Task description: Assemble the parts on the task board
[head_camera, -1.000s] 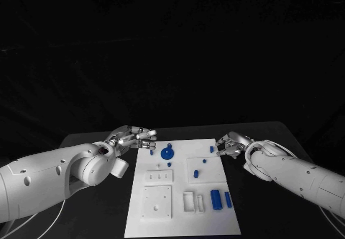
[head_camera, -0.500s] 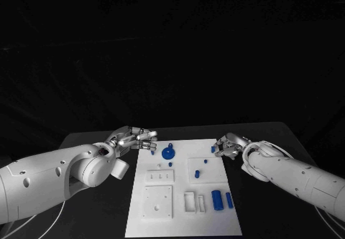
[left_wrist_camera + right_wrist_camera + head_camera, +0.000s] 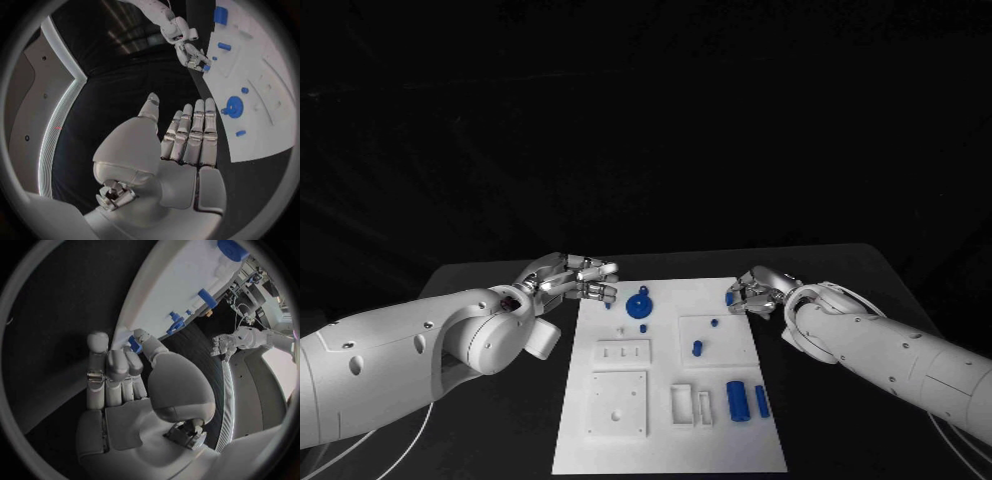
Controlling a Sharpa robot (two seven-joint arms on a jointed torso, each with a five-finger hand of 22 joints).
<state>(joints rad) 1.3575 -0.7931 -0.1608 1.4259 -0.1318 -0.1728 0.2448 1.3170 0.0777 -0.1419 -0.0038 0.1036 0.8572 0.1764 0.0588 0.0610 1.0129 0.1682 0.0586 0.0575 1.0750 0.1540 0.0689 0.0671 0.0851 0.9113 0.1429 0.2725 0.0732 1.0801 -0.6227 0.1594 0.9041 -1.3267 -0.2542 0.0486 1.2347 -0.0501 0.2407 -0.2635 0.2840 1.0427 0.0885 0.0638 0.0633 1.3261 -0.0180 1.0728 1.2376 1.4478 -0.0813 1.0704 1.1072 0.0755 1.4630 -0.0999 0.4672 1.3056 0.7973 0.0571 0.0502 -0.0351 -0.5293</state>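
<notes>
White task board (image 3: 661, 440), blue parts (image 3: 736, 400)

The task board (image 3: 668, 440) is lying mid-surface (image 3: 488, 280). The left hand (image 3: 567, 278) is sitting beside its far left corner, the right hand (image 3: 759, 293) at its far right edge. Parts (image 3: 640, 305) are lying across the board.

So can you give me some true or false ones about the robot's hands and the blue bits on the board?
1. The task board is white. True.
2. The left hand holds the round blue part. False: that hand holds nothing, and the round part lies on the board.
3. The right hand is right beside a small blue part at the board's edge. True.
4. The two blue cylinders lie off the board on the black table. False: they lie on the board, at its near end.
</notes>
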